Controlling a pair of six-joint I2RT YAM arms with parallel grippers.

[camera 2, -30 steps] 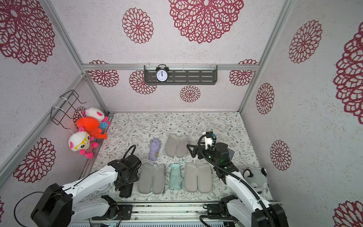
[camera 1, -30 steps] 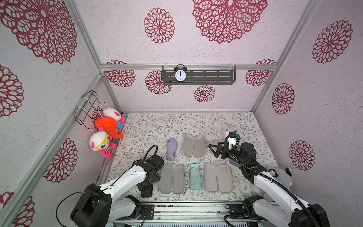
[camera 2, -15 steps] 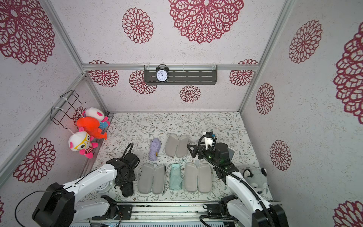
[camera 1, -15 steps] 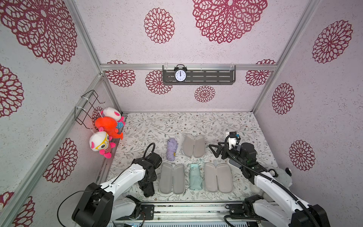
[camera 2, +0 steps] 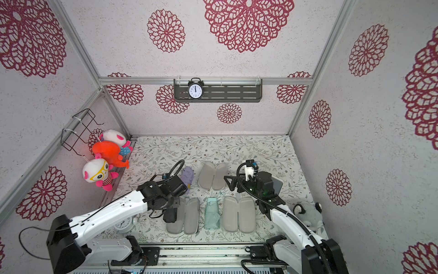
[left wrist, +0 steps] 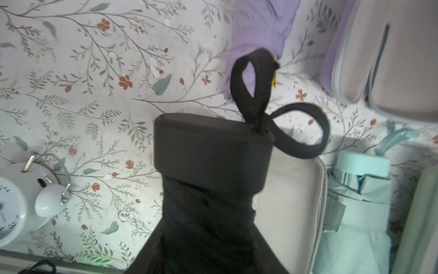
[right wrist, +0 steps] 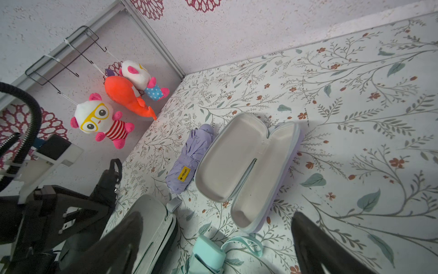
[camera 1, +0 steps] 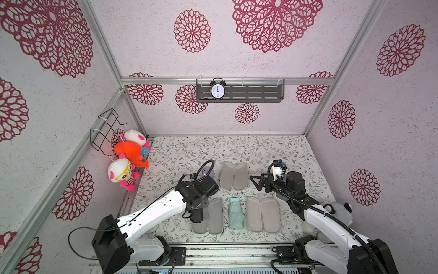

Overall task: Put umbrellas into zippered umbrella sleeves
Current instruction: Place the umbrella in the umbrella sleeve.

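Umbrellas: none yet cased. Black umbrella (camera 1: 196, 215) was pinched in left jaws above open black case (camera 1: 216, 218); lilac umbrella (right wrist: 189, 156) and mint umbrella (camera 1: 235, 213) lay on table (camera 1: 180, 151) beside open lilac case (camera 1: 233, 175) and mint case (camera 1: 263, 214). Right jaws were spread.

Matt cloth — black umbrella (left wrist: 208, 201)
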